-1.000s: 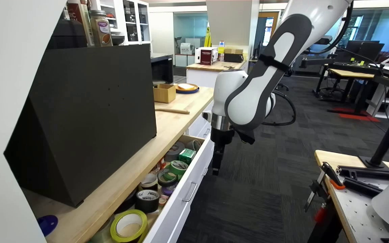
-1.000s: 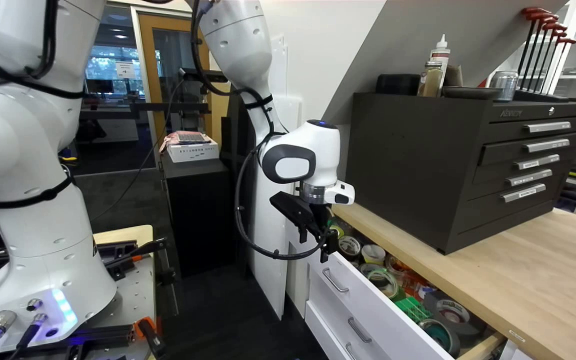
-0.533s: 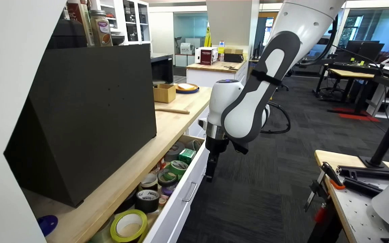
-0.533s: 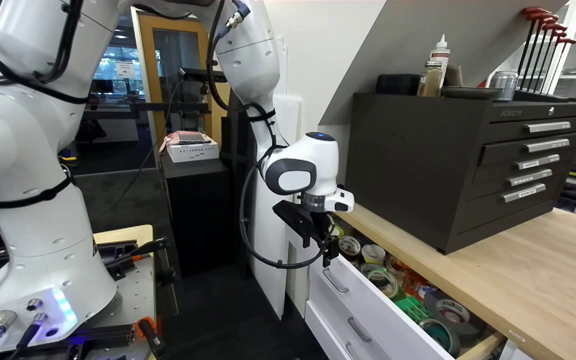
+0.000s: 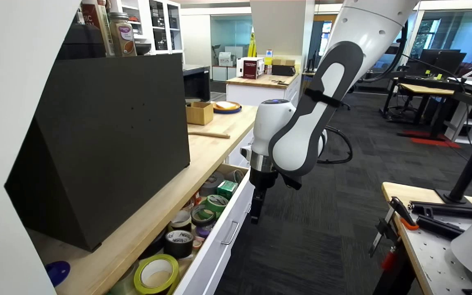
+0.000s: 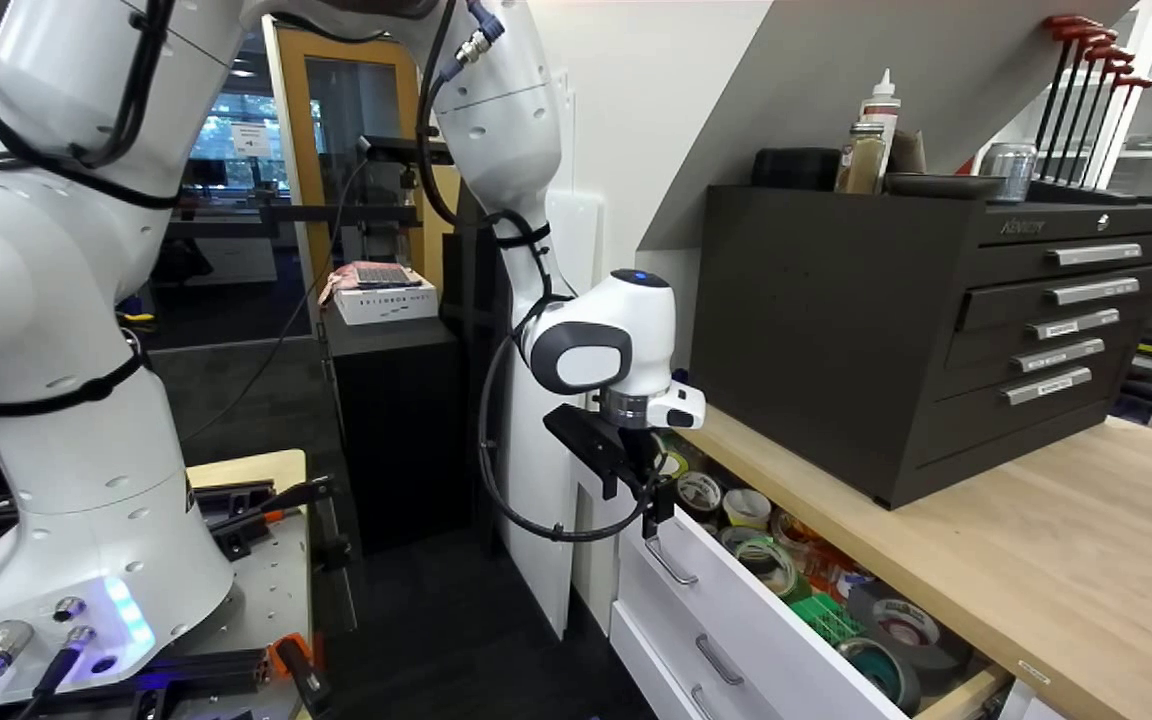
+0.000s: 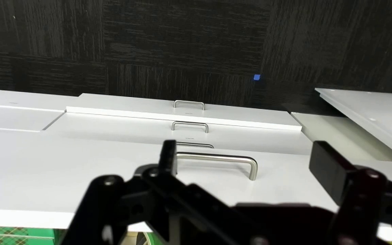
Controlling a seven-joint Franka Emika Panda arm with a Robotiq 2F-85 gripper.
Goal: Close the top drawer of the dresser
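The white top drawer of the dresser stands pulled out in both exterior views [image 5: 209,250] [image 6: 776,610]. Its front face fills much of the wrist view [image 7: 80,173]. A metal handle [image 7: 216,157] on that face shows between my fingers, its left end hidden behind the left finger. My gripper [image 7: 245,154] is open and empty, fingers pointing down. In both exterior views the gripper [image 5: 256,207] [image 6: 658,500] is low beside the outer side of the drawer front, near its upper edge. I cannot tell whether it touches the face.
The drawer holds several tape rolls [image 5: 157,275] and a green box [image 5: 227,189]. A black tool chest [image 6: 826,340] stands on the wooden dresser top [image 6: 1066,530]. Lower drawers with handles [image 7: 190,125] are below. A white panel [image 6: 541,500] leans near the dresser's end.
My gripper has moved towards the drawer front and lower over the last second, with only a slight drop in the last half second. The drawer has not visibly moved.
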